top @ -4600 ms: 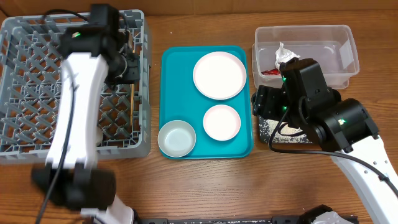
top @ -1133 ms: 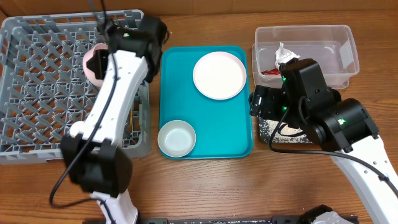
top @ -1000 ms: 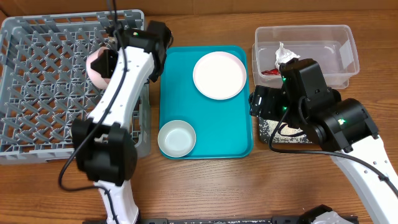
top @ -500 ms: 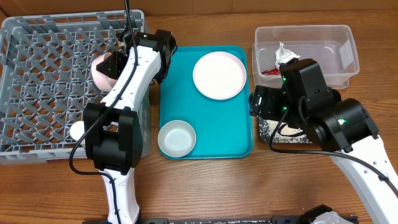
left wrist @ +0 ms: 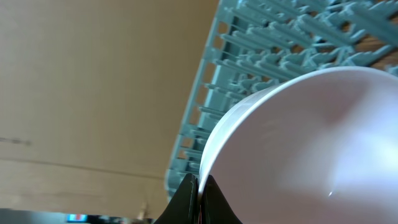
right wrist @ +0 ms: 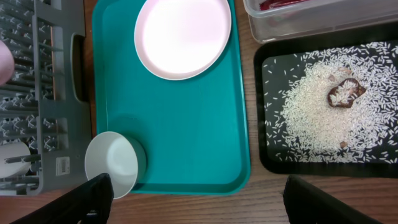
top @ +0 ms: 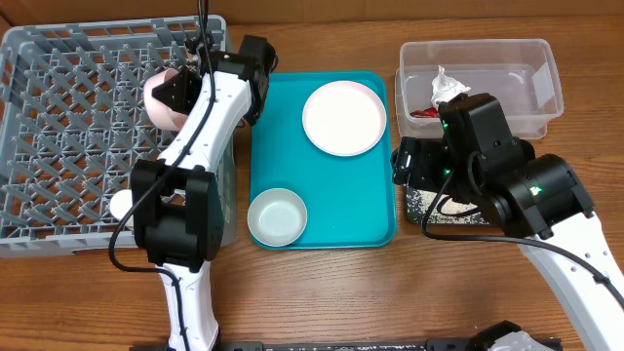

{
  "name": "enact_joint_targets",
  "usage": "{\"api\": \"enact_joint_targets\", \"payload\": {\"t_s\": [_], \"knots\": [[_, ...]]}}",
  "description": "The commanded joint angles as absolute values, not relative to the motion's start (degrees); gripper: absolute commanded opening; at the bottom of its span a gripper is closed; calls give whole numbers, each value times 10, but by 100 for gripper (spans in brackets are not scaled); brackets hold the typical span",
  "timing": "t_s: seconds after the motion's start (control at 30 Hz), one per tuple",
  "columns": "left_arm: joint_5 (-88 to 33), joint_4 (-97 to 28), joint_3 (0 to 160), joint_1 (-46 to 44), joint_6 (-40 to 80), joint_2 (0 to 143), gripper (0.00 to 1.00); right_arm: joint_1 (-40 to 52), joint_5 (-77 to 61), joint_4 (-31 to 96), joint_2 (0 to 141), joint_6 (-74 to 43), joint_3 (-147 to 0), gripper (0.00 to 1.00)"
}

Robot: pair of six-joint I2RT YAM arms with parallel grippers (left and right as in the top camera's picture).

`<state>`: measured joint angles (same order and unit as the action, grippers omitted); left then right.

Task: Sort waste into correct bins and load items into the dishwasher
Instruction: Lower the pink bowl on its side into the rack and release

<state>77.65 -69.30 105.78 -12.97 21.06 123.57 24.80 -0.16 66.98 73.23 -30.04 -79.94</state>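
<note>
Bowl (left wrist: 298, 137) hangs by its rim in left tool (left wrist: 198, 186) above rack (top: 58, 127).

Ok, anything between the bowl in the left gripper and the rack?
Nothing visible. The bowl, pinched at its rim by the left gripper, hangs over bare grid of the rack; the cup sits well away.

The table (top: 322, 292) is varnished wood with visible grain. The dish rack (top: 58, 117) is matt grey moulded plastic. The teal tray (top: 341, 210) is smooth plastic with a dull sheen. The plate (top: 343, 117), the pale grey bowl (top: 277, 216) and the small white bowl (left wrist: 311, 149) look smooth and glossy. The tub (top: 546, 68) is clear plastic and holds a crumpled paper napkin (top: 447, 83) and a shiny red wrapper (top: 421, 112). The black tray (right wrist: 261, 112) is matt, with dull white grains (right wrist: 311, 118) on it.
</note>
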Motion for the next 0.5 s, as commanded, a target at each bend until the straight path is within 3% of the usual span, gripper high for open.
{"api": "enact_joint_targets", "payload": {"t_s": [0.0, 0.47], "knots": [[827, -707, 1054, -126, 188, 1244, 4, 247, -3, 668, 731, -303, -807, 89], [737, -672, 1032, -109, 188, 1244, 4, 247, -3, 667, 731, -303, -807, 89]]}}
